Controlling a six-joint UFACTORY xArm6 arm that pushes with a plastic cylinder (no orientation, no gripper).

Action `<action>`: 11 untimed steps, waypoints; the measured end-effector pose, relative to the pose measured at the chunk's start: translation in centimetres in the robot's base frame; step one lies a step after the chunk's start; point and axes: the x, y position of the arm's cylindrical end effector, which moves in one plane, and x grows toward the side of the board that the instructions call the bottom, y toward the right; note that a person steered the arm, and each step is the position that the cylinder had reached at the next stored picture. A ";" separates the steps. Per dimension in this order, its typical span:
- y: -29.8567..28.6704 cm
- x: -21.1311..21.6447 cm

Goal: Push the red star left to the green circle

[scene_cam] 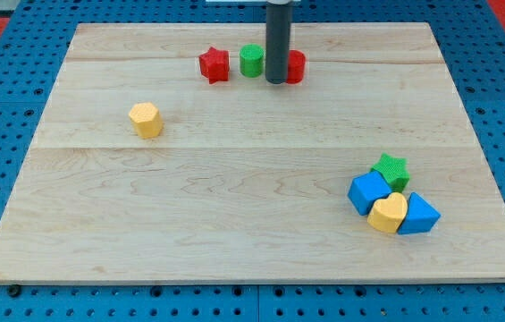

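Note:
A red star (214, 64) lies near the view's top, just left of a green circle (251, 60), with a small gap between them. My tip (276, 81) stands right of the green circle, in front of a red block (296, 67) that it partly hides. The tip is apart from the red star, with the green circle between them.
A yellow hexagon block (146, 119) lies at the view's left. At the lower right is a cluster: a green star (391, 169), a blue block (369, 191), a yellow heart (387, 214) and another blue block (418, 215). The wooden board (234, 206) rests on a blue pegboard.

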 end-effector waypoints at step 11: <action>-7.0 1.0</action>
